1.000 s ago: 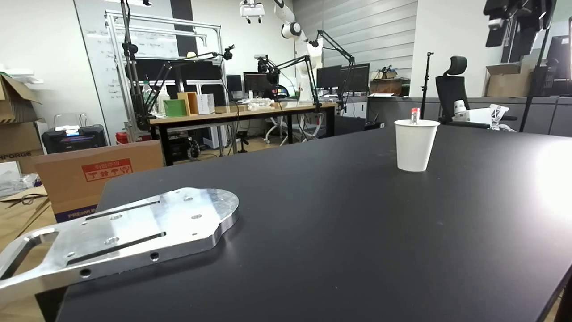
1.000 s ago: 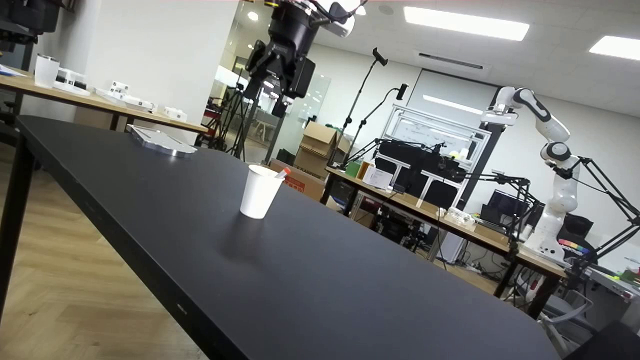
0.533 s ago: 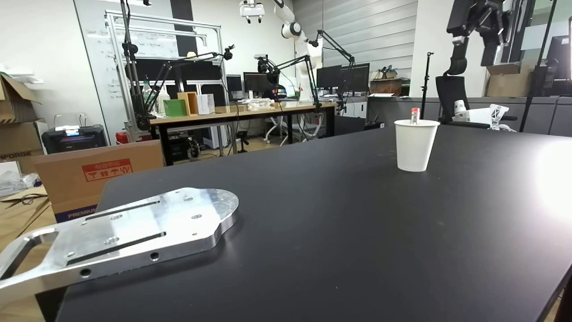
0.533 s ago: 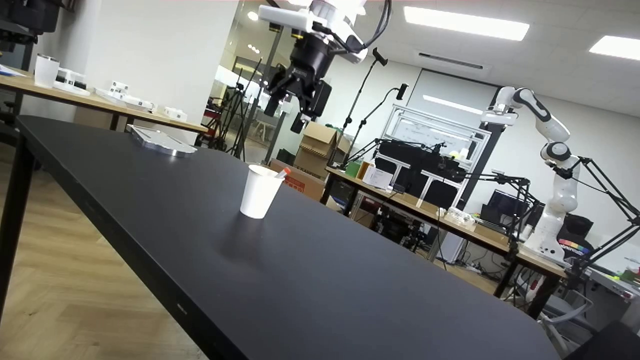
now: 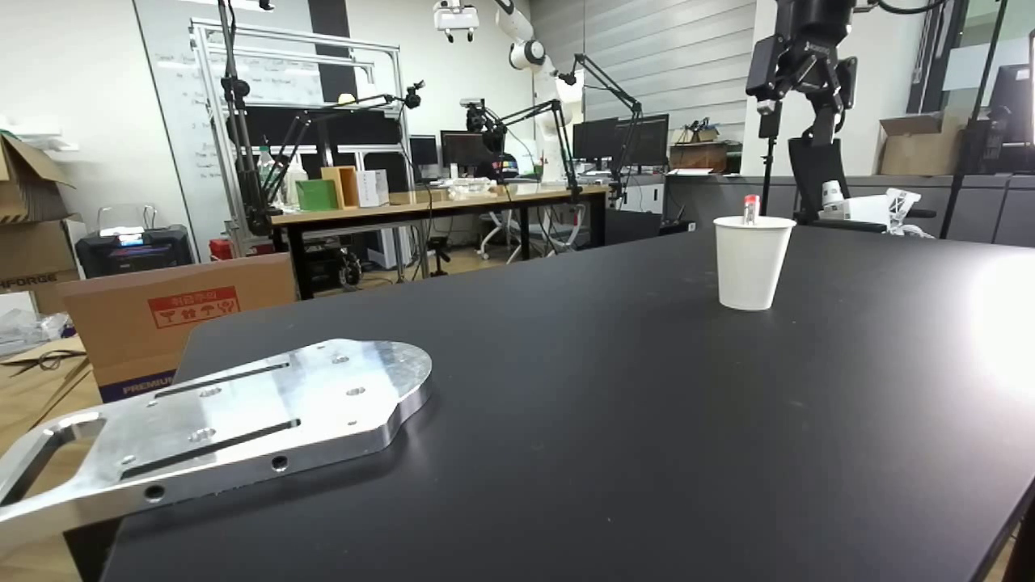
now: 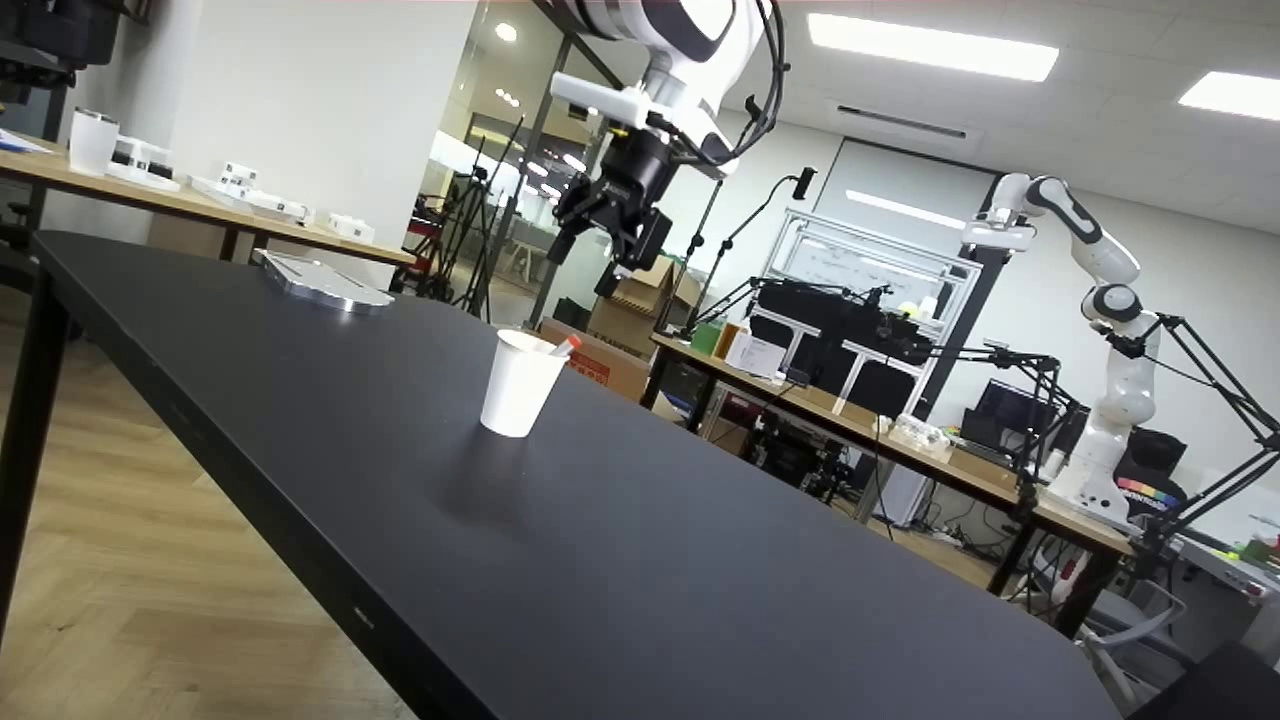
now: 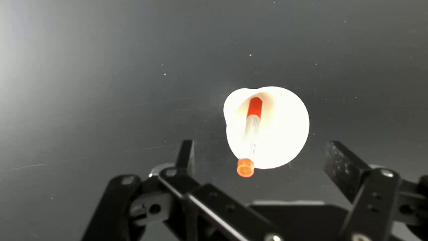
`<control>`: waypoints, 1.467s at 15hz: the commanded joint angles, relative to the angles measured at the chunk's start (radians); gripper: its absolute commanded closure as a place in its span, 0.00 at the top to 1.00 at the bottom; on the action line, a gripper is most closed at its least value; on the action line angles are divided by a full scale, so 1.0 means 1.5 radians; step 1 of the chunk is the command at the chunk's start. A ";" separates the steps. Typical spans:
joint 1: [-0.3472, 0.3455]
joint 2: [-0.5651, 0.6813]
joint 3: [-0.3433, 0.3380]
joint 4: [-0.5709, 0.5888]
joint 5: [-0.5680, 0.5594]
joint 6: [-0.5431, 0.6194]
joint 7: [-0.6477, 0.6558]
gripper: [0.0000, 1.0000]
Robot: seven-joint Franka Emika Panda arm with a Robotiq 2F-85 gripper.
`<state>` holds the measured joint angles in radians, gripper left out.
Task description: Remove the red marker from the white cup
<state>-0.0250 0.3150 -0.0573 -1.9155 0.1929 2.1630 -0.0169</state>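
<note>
The white cup stands upright on the black table in both exterior views (image 5: pixel 749 271) (image 6: pixel 516 390). In the wrist view the cup (image 7: pixel 282 127) is overexposed and seen from above. The red marker leans inside it, its tip above the rim in both exterior views (image 5: pixel 750 208) (image 6: pixel 566 346). In the wrist view the marker (image 7: pixel 253 122) shows a red end deep in the cup, a pale barrel and an orange end past the rim. My gripper (image 5: pixel 796 136) is open and empty, above the cup and apart from it. Its fingers (image 6: pixel 583 270) point down; in the wrist view the fingers (image 7: pixel 260 147) flank the marker's upper end.
A silver metal plate with a handle (image 5: pixel 283 396) lies at one end of the table; it also shows in the exterior view (image 6: pixel 325 283). A cardboard box (image 5: pixel 178 315) stands beyond the table edge. Another table with equipment (image 5: pixel 453 202) stands in the background.
My open gripper has moved down and across toward the cup, leftward in an exterior view and rightward in the opposite one. The cup and marker have not moved.
</note>
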 commanded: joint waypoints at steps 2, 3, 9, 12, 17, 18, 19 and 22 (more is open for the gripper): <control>-0.015 0.090 0.016 0.120 0.027 -0.069 0.031 1.00; -0.016 0.104 0.017 0.135 0.031 -0.075 0.032 1.00; -0.019 0.164 0.027 0.194 0.049 -0.086 0.043 1.00; -0.018 0.186 0.027 0.214 0.045 -0.090 0.050 1.00; -0.019 0.211 0.028 0.234 0.045 -0.087 0.053 1.00; -0.019 0.214 0.028 0.236 0.045 -0.087 0.054 1.00; -0.020 0.218 0.029 0.239 0.046 -0.089 0.054 1.00; -0.017 0.223 0.025 0.239 0.040 -0.077 0.058 0.73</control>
<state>-0.0399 0.6258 -0.0292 -1.6004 0.2577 2.0640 0.0280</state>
